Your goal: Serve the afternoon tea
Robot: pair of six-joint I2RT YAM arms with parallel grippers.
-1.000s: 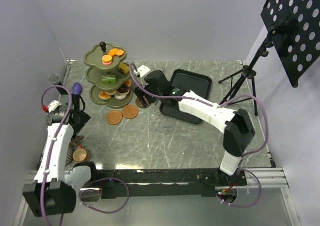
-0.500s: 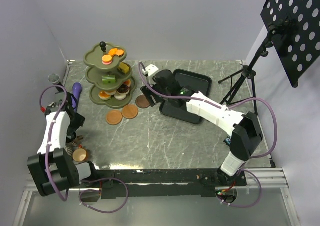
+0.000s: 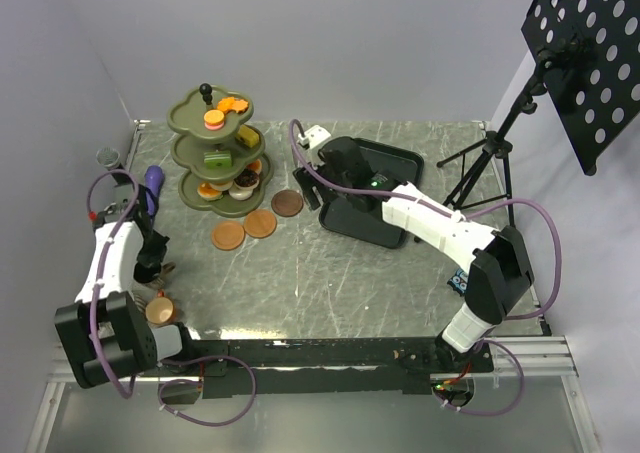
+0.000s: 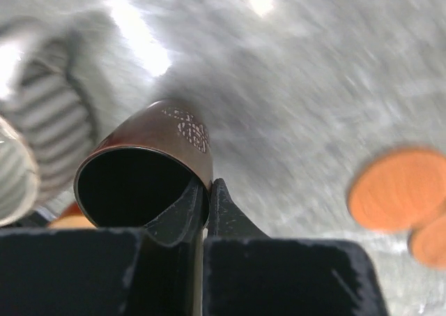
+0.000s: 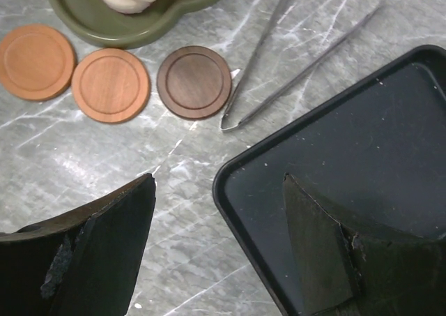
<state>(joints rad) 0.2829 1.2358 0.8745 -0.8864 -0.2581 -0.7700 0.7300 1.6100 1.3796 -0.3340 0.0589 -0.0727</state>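
In the left wrist view my left gripper point(image 4: 208, 183) is shut on the rim of a copper-brown cup point(image 4: 167, 124), one finger inside and one outside. A striped grey cup point(image 4: 49, 121) stands just left of it. From above, the left gripper point(image 3: 152, 263) is near the table's left edge. Three brown saucers point(image 5: 36, 61) point(image 5: 110, 84) point(image 5: 194, 81) lie in a row before the olive-green stand point(image 3: 213, 158), which holds pastries on its tiers. My right gripper point(image 5: 218, 180) hangs open and holds nothing, over the near corner of the black tray point(image 5: 348, 155).
Metal tongs point(image 5: 279, 58) lie between the darkest saucer and the tray. Another cup point(image 3: 160, 310) sits at the near left corner. A purple object point(image 3: 152, 181) and a small grey pot point(image 3: 108, 157) are at the left edge. A tripod point(image 3: 490, 143) stands at the right.
My left gripper has shut on the copper-brown cup's rim. The right arm has drawn back from the dark saucer toward the tray, leaving that saucer on the table.
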